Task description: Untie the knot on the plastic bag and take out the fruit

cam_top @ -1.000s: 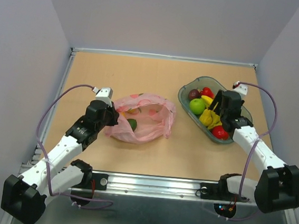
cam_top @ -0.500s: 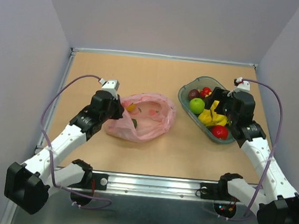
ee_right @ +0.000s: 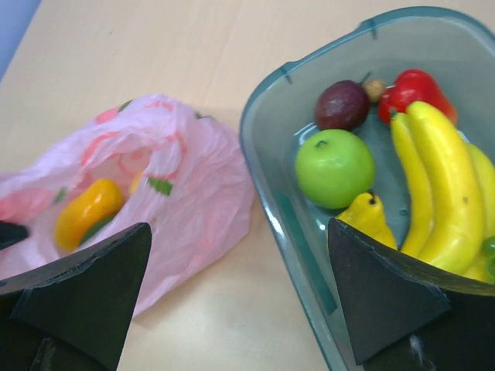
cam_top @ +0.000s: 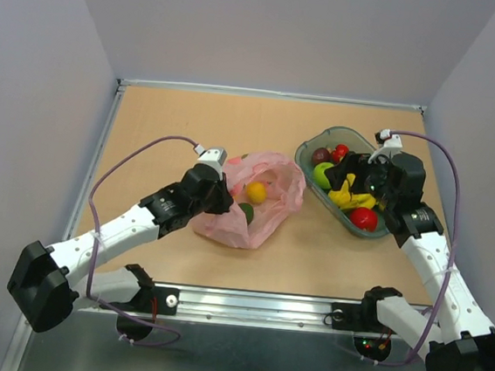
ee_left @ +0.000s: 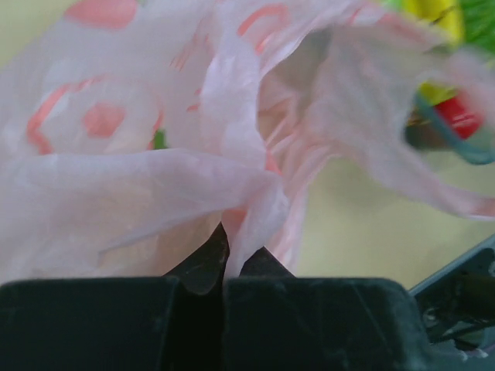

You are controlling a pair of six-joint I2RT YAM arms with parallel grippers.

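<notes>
The pink plastic bag (cam_top: 267,207) lies mid-table with its mouth gaping; the knot is out of view. My left gripper (cam_top: 221,197) is shut on a fold of the bag's near-left edge, and the film (ee_left: 155,178) fills the left wrist view above the gripper (ee_left: 236,253). Inside the bag lie an orange-yellow fruit (cam_top: 256,192) (ee_right: 87,212) and a green one (cam_top: 246,210). My right gripper (cam_top: 343,172) (ee_right: 238,229) hangs open and empty over the tray, near the green apple (ee_right: 334,166).
The grey-green tray (cam_top: 306,167) (ee_right: 263,182) at right holds the green apple (cam_top: 323,173), bananas (ee_right: 433,185), a yellow pear (ee_right: 363,220), a dark purple fruit (ee_right: 340,106), a red pepper (ee_right: 414,86) and a red round fruit (cam_top: 364,219). Walls enclose the table.
My left arm has dragged the bag to the right, toward the tray, and its mouth has spread. The right gripper opened wide and shifted left over the tray.
</notes>
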